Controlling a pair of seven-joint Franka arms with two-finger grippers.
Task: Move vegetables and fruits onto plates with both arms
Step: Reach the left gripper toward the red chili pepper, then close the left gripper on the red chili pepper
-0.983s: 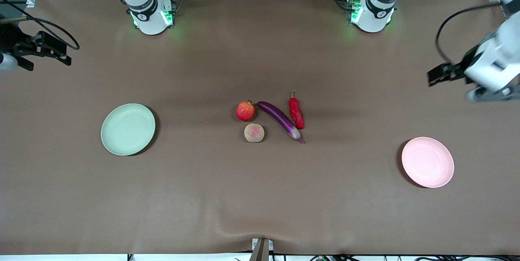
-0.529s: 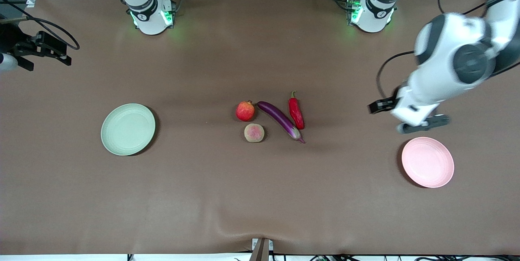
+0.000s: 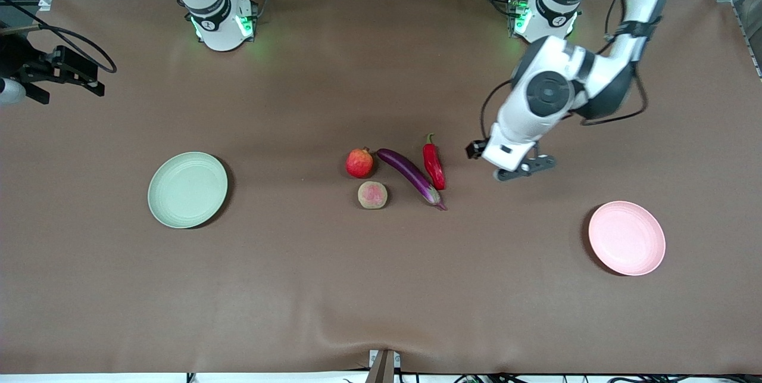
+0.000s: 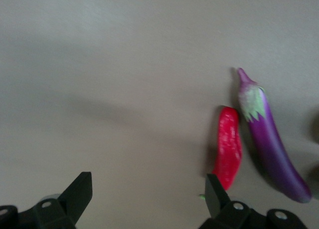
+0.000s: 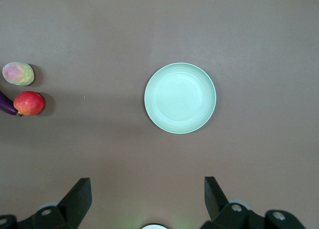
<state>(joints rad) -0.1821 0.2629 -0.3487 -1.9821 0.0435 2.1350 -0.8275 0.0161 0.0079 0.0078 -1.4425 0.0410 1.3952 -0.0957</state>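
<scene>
The purple eggplant (image 3: 411,176) lies at mid-table with the red chili pepper (image 3: 434,165) beside it. The red crowned fruit (image 3: 359,162) and the tan-green fruit with a pink patch (image 3: 372,195) sit beside the eggplant, toward the right arm's end. The green plate (image 3: 187,190) and the pink plate (image 3: 626,238) are bare. My left gripper (image 3: 515,168) hovers open beside the chili; its wrist view shows the open gripper (image 4: 147,185), the chili (image 4: 228,147) and the eggplant (image 4: 271,144). My right gripper (image 3: 68,73) waits open (image 5: 147,186), high over the green plate (image 5: 180,98).
The brown mat (image 3: 381,287) covers the whole table. A metal bracket (image 3: 382,365) sits at the table's edge nearest the front camera. The two green-lit arm bases (image 3: 220,22) stand at the edge farthest from it, with cables and racks past them.
My left arm has swung in from the left arm's end of the table to just beside the chili. The right arm and all the produce have not moved.
</scene>
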